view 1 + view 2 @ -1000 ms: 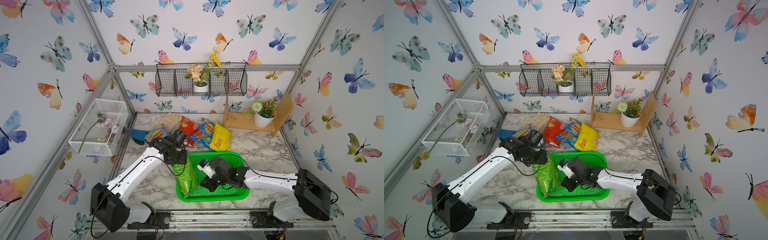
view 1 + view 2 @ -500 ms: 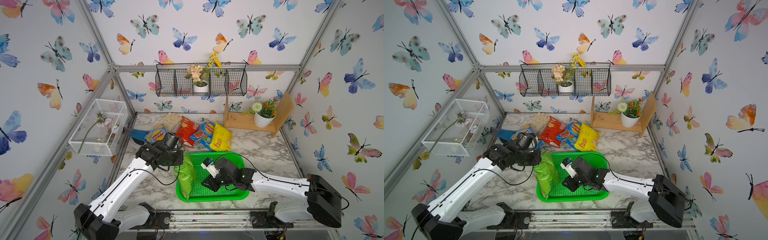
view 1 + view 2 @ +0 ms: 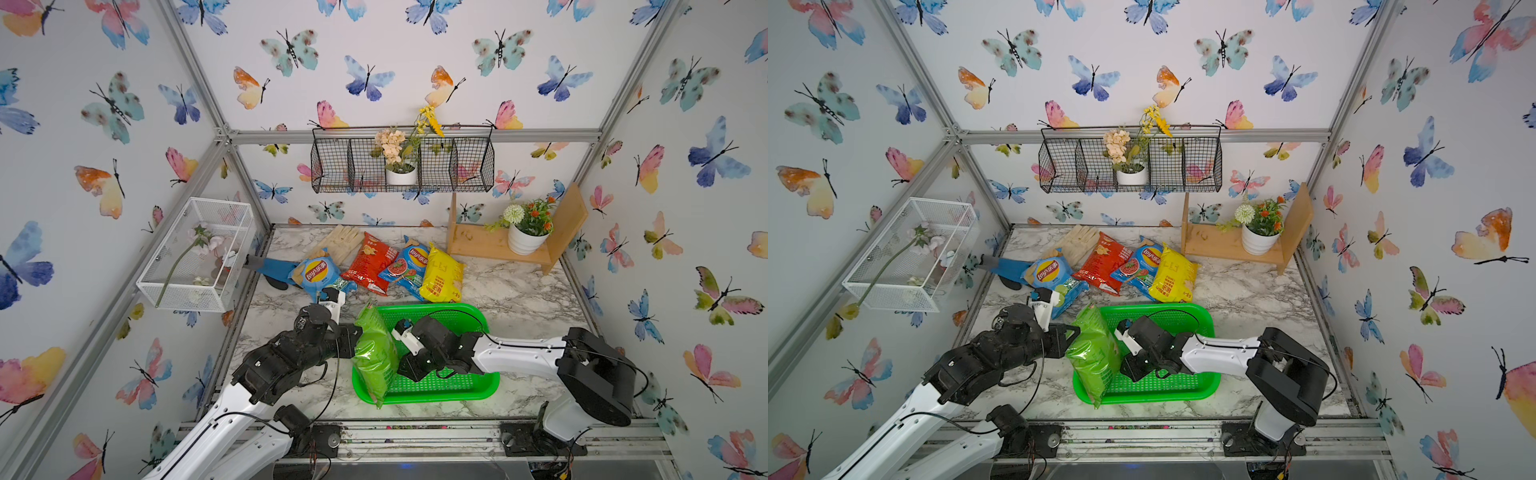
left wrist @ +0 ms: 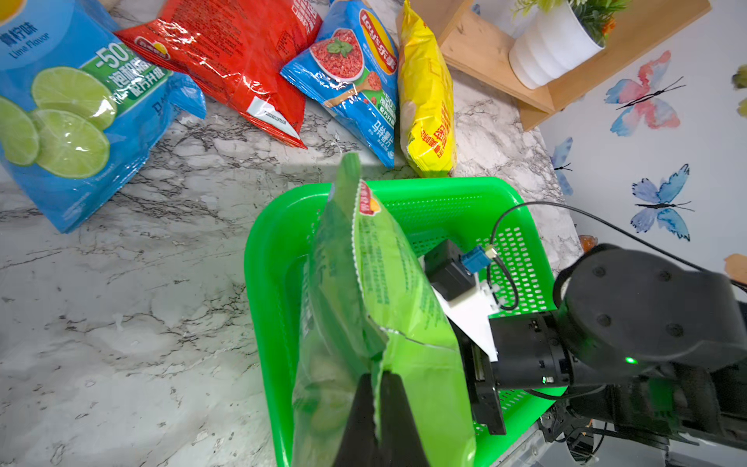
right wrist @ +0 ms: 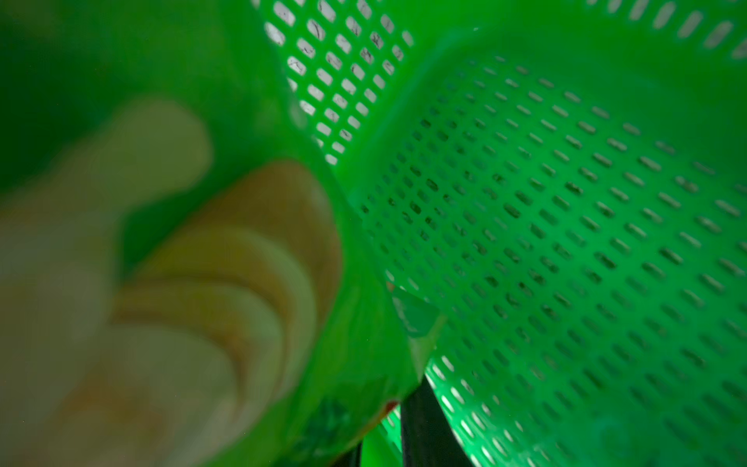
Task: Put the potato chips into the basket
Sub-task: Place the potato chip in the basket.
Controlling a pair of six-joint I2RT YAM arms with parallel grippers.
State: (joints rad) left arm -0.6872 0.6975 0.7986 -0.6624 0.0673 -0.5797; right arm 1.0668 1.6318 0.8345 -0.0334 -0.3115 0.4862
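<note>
Left gripper [image 4: 376,388] pinches the one green bag [image 3: 374,353] at the basket's [image 3: 449,390] nine o'clock. Four other bags [image 3: 376,262] lie at twelve. The right gripper is part open.

1. Green bag [image 3: 374,357] stands on edge at the left end of the basket [image 3: 453,392]. Its lower end covers the near-left corner rim.
2. Left gripper [image 3: 352,334] is closed on the bag's left edge.
3. Right gripper [image 3: 402,362] is inside the basket, against the bag's right face. Fingertips are part open.
4. Row on the marble table [image 3: 519,299] behind the basket: left blue bag [image 3: 316,272], red bag [image 3: 370,262], right blue bag [image 3: 409,266], yellow bag [image 3: 441,274].
5. The yellow bag sits just beside the back rim.
</note>
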